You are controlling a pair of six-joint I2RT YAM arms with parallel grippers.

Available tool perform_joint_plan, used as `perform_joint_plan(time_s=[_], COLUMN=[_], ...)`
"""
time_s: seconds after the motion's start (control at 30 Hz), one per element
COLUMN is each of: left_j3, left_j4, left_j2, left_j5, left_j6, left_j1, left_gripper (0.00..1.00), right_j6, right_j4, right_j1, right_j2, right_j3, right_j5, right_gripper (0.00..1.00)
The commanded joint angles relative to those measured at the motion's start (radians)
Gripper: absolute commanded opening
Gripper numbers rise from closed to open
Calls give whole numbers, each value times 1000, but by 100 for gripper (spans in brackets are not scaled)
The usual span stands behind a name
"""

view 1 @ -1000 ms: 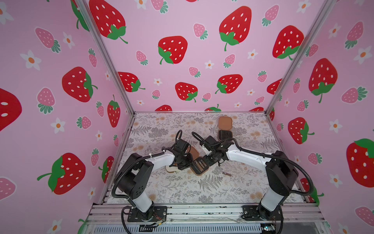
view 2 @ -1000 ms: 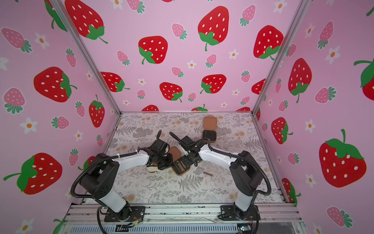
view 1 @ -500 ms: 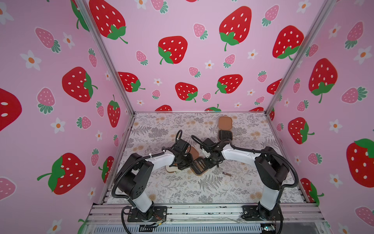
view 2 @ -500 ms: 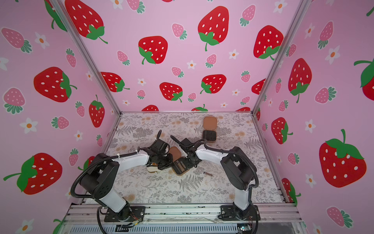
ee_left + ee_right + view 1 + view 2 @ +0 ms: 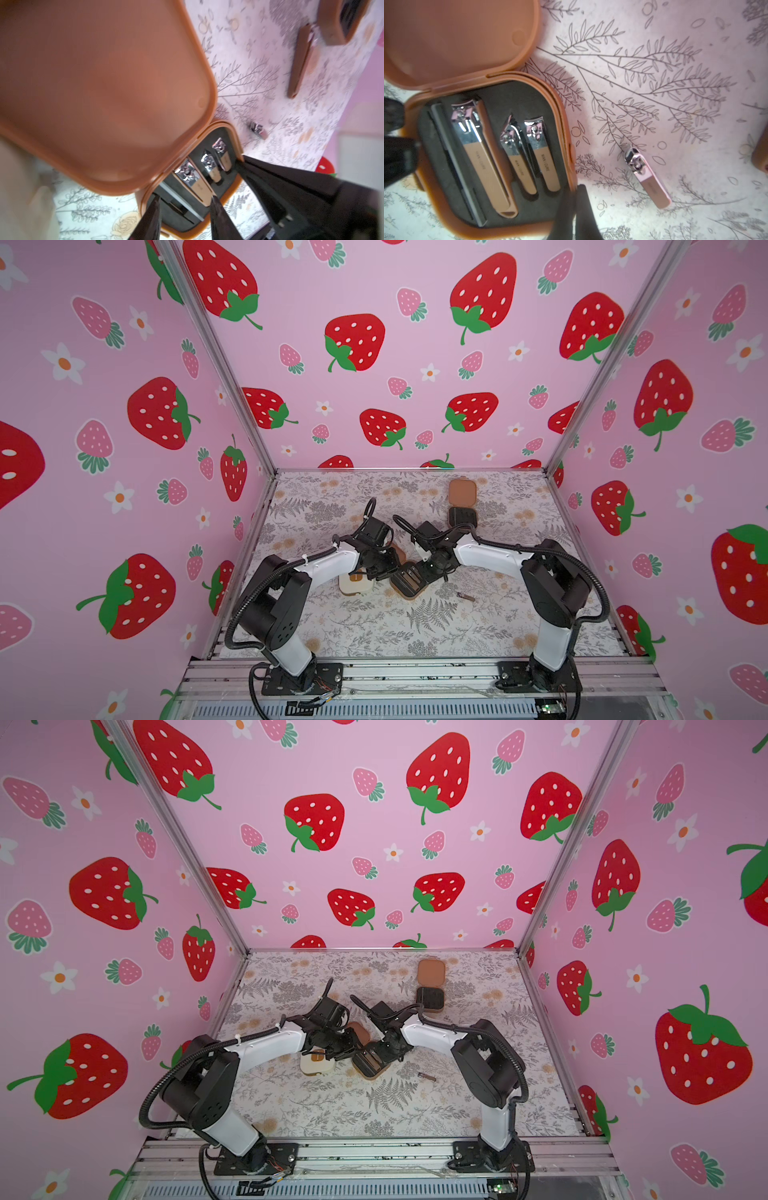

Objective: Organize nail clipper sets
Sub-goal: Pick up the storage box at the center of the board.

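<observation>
Pink strawberry-printed walls [image 5: 374, 302] are enclosing a tabletop covered in grey floral paper [image 5: 374, 626]. You are looking at both arms meeting mid-table over an open brown rounded-square plastic case [image 5: 409, 583], which is sitting diagonally to the table edges.

In both top views that case is showing only as a small dark patch. The right wrist view is showing its black foam inside [image 5: 508, 91]. There, a large metal clipper with a tan lever [image 5: 481, 153] and two smaller clippers [image 5: 517, 153] are lying side by side. Their long axes are parallel and their cutting heads are pointing toward the hinge and the raised brown lid [image 5: 456, 37]. A slim grey file [image 5: 454, 158] is lying alongside them.

Your left gripper [image 5: 185, 199] is holding its fingers spread, with the tips over the case's rim. The blurred lid is filling the upper left of the left wrist view, with the inside showing below it. Your right gripper [image 5: 576, 191] is showing its fingers pressed together at the case's rim, and whether they are touching it is hard to tell.

A loose slim metal clipper with a pale lever [image 5: 646, 176] is lying flat near the case, apart from it. In a top view [image 5: 465, 596] its long axis is running roughly across the table, cutting head toward the case.

A closed cream rounded-square case [image 5: 353, 585] is sitting just beside the open one, partly hidden under your left arm. A second brown case [image 5: 462, 517] is lying open at the far side, well apart, its contents too small to make out.
</observation>
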Motion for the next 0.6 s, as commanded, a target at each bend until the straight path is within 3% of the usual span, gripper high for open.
perform_joint_plan(time_s=[0.0,0.3,0.57], left_j3=[78,89,-38], left_j4=[-89,-177,-62], left_j2=[-70,-233,-323], left_j5=[-18,-92,67], left_j6=[48,118,93], left_j1=[3,30,156], left_gripper=[50,71,75], right_j6=[11,-35,-110], right_j4=[-35,-4,15], right_j1=[-10,-38,-67], right_j2=[-1,-157,-256], right_j3=[29,12,-18], right_j5=[26,-32,-140], right_gripper=[0,0,0])
